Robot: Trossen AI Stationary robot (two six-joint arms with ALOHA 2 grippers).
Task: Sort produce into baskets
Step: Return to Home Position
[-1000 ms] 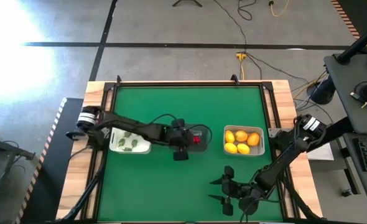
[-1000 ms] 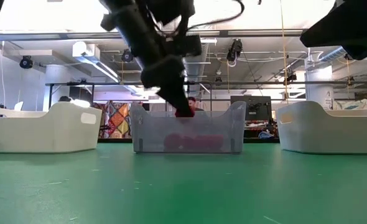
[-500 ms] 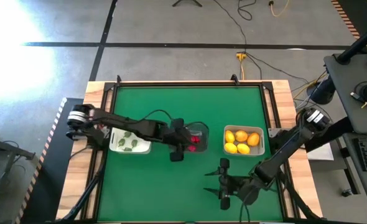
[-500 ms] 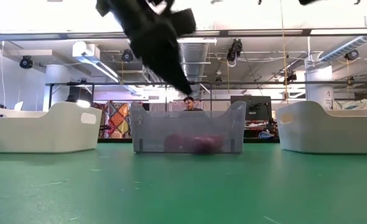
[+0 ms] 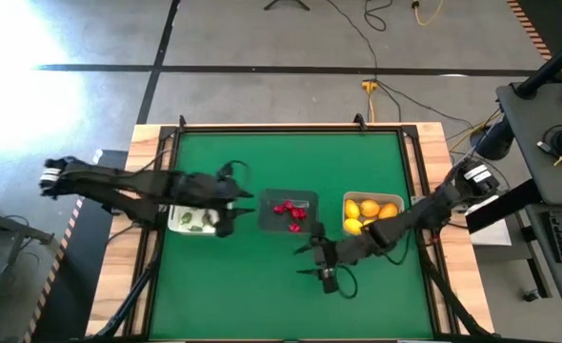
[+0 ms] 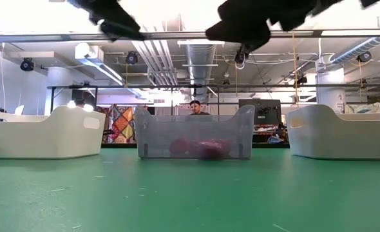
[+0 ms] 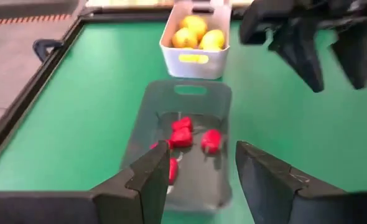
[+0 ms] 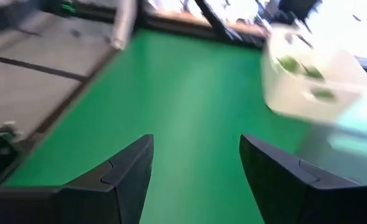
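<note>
- Three baskets stand in a row across the middle of the green counter, and every piece of produce we can make out lies inside one of them.
- Green bits sit in the white basket nearest the counter's left edge. Red bits lie in the dark transparent basket at the centre. Yellow and orange lemon-like fruits crowd the pale basket toward the right edge.
- We see the left gripper hovering above the gap between the white and dark baskets, its fingers apart and empty.
- We see the right gripper over bare green just off the dark basket, toward the counter's near edge, fingers likewise spread with nothing between them.
- We judge the sorting finished, with only the arms' trip home left.
- We see the risk in that trip. Both grippers hang close to the middle basket and to each other. A low or crossing path could clip a rim, tip a basket and scatter the sorted pieces, or knock the arms together.
</note>
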